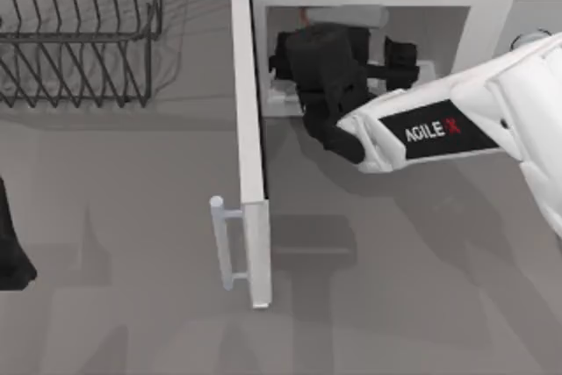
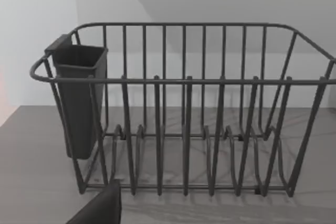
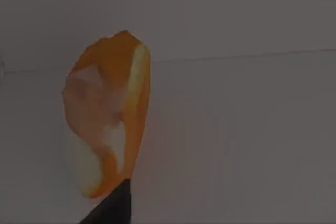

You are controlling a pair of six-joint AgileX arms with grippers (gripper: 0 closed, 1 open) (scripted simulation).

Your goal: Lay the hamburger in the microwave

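From above, the right gripper (image 1: pixel 303 68) reached inside the microwave (image 1: pixel 378 2), past its open door (image 1: pixel 250 147); the left arm (image 1: pixel 10 248) sat parked. At the right wrist, the hamburger (image 3: pixel 107 114) hung just ahead of a fingertip (image 3: pixel 113 211); whether it was gripped I cannot tell.

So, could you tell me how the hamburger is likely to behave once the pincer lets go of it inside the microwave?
The hamburger looks rounded and stands on edge in the right wrist view, so it would probably tip or roll a little on release. It looks small beside the microwave cavity, so it is likely light. Its layers may shift.
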